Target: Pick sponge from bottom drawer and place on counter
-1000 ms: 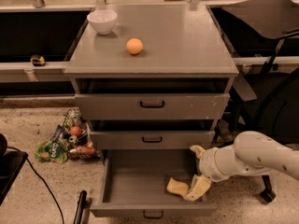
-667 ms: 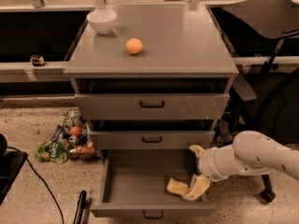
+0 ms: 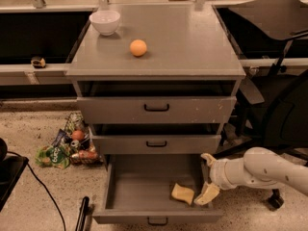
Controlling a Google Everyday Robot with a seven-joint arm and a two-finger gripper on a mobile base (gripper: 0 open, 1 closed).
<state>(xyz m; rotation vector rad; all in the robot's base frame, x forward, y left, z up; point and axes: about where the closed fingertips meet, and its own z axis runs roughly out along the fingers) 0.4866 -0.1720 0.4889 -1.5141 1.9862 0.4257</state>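
Note:
The pale yellow sponge (image 3: 183, 193) lies on the floor of the pulled-out bottom drawer (image 3: 144, 186), near its front right corner. My gripper (image 3: 208, 176) reaches in from the right over the drawer's right side, open. Its lower finger (image 3: 207, 194) sits just right of the sponge, close to or touching it. Its upper finger (image 3: 208, 158) is near the drawer's back right. The grey counter (image 3: 192, 42) on top of the cabinet holds an orange ball (image 3: 138, 47) and a white bowl (image 3: 105, 21).
The two upper drawers (image 3: 156, 109) stand slightly ajar. Snack bags and cans (image 3: 67, 146) lie on the floor at the left. A black cable (image 3: 43, 191) and a black object lie at the lower left. A dark chair (image 3: 284, 105) stands to the right.

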